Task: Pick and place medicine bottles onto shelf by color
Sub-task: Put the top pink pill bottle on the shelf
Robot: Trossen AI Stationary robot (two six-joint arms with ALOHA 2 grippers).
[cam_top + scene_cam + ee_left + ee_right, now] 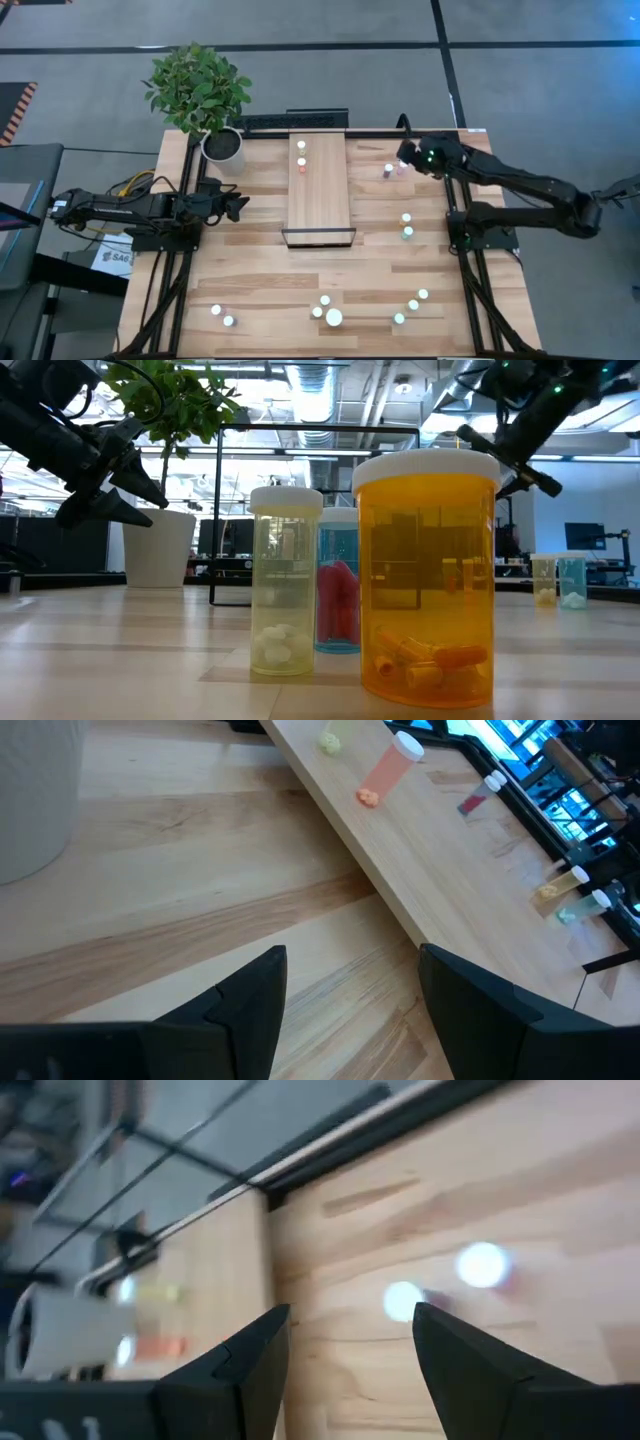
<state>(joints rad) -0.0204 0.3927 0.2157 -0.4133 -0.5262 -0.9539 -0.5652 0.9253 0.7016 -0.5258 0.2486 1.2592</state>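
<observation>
right gripper [408,154]: upper right of the high view, over the table [250,260], just beside two small bottles [389,171] with pink bodies. its wrist view shows the fingers [250,1370] spread apart with nothing between them, and the two white caps [403,1301] lie ahead of the gap.

left gripper [238,204]: left of centre in the high view, above bare table, pointing toward the shelf [320,190]. jaws parted and empty in its wrist view [345,1010].

shelf: long light-wood board, centre of the high view, running up the frame, dark frame at its lower end. two bottles on its upper part: a yellowish one [301,146] and an orange one [301,163] below it.

other bottles: two [407,225] right of the shelf; two [222,315] at lower left; a cluster [333,316] at lower centre including one bigger bottle; three more [412,305] at lower right.

low view: large orange bottle [426,575] in front, pale yellow one [285,580] beside it, teal one [337,585] behind.

potted plant [205,95]: upper left corner of the table.
</observation>
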